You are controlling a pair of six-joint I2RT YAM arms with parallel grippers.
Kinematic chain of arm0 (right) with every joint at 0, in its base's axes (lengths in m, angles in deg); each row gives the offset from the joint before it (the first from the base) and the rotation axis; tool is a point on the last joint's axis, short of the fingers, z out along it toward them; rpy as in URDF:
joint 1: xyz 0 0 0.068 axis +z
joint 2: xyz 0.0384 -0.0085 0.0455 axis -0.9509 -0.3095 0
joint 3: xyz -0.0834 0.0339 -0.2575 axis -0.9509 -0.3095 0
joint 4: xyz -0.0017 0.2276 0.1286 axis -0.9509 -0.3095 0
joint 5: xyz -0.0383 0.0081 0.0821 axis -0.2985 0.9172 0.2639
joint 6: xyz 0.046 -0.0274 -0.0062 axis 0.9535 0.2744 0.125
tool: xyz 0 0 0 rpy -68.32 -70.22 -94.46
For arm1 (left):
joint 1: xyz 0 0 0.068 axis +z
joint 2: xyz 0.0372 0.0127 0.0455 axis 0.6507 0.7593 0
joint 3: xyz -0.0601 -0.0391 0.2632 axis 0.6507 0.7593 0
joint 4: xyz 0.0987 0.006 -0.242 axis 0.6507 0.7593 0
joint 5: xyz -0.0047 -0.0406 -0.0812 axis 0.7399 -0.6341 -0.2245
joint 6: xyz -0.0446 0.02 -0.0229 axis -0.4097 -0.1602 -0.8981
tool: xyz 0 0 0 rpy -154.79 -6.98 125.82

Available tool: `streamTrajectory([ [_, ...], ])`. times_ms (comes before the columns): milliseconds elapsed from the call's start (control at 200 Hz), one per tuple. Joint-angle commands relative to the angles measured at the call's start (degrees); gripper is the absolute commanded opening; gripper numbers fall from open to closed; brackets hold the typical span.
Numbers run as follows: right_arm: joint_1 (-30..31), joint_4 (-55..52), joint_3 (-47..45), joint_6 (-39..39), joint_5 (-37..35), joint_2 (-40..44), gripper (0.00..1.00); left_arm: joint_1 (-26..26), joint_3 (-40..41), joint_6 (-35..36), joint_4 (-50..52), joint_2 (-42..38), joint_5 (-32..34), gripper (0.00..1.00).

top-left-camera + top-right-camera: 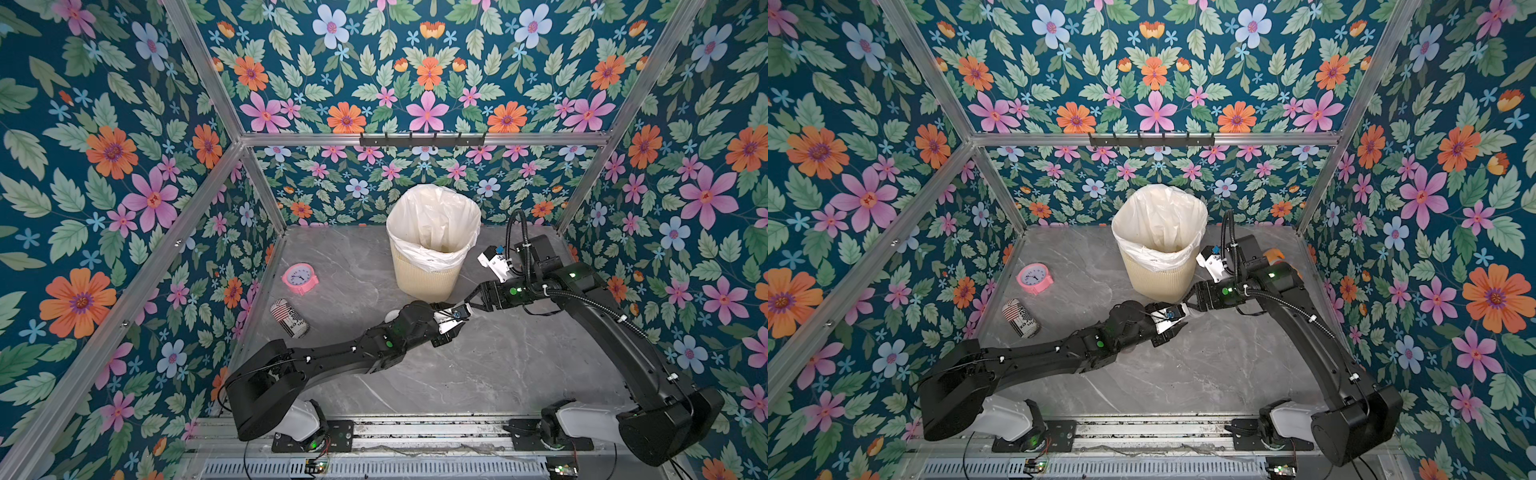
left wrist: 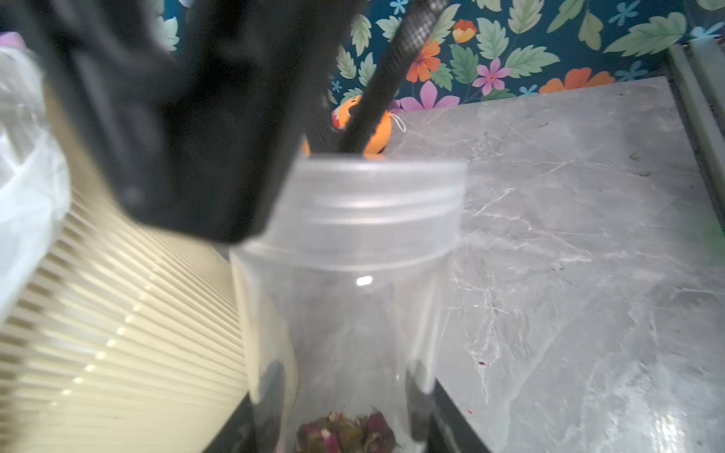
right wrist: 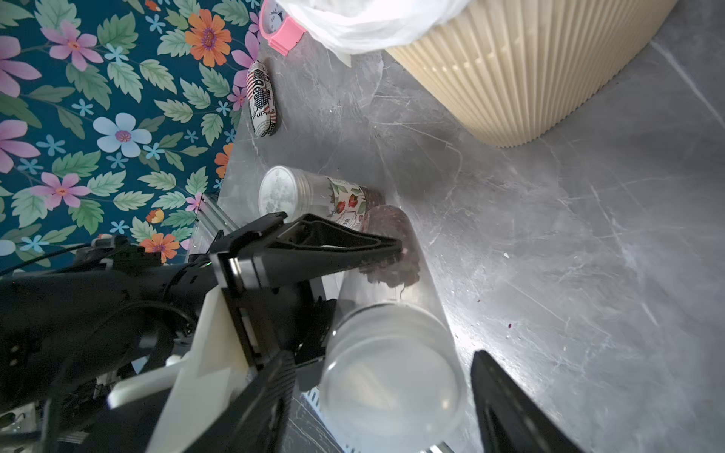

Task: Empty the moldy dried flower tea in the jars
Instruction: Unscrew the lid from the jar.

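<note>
In both top views the left arm (image 1: 332,353) and right arm (image 1: 582,299) reach toward each other, and their jaws meet tip to tip in front of the bin (image 1: 428,278). The left wrist covers what lies between them, so here we cannot tell either grip. In the left wrist view the plain jar (image 2: 345,313) sits between the left jaws, which are closed on its lower body, and their dark pads (image 2: 418,388) show through the clear wall. The tea (image 2: 345,431) is heaped at the base, deep between those jaws. The clear lid (image 2: 372,200) points out past their tips toward the right jaws, whose black bulk crowds one side of it. In the right wrist view the lid (image 3: 392,376) fills the gap between the right jaws, with the fingers (image 3: 510,412) apart on either side. A sliver of table (image 3: 588,235) shows between lid and one finger, so we read them as open around it, not clamped. The jar's long axis runs straight away from the right jaws, lid nearest, tea (image 3: 392,259) at the far end. Beyond the left jaws the labelled jar (image 3: 333,196) stands upright on the table, lid on, nearer the left arm. We judge the coming move to be closing on the lid and twisting about that axis.
</note>
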Motion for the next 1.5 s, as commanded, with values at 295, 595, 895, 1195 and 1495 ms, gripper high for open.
streamTrajectory([
  [295,0.7,-0.8,0.8,2.2,0.7,-1.6,0.6,-0.2,-0.4,-1.2,-2.5,-0.4,2.4,0.5],
  [595,0.9,-3.9,-1.9,-11.3,4.7,2.8,0.55,0.0,-2.6,1.2,8.5,-3.5,-14.6,0.51],
  [895,1.8,-0.1,-10.9,-25.8,5.8,12.5,0.54,0.3,-9.5,3.8,23.7,-2.6,-32.0,0.5],
  [1195,2.8,4.8,-14.3,-28.8,4.8,16.5,0.7,1.0,-10.6,3.5,24.0,-2.1,-34.1,0.5],
  [1495,2.7,-3.1,-6.5,-18.8,2.0,10.1,0.87,1.0,-2.8,-1.2,6.4,-3.2,-18.3,0.5],
])
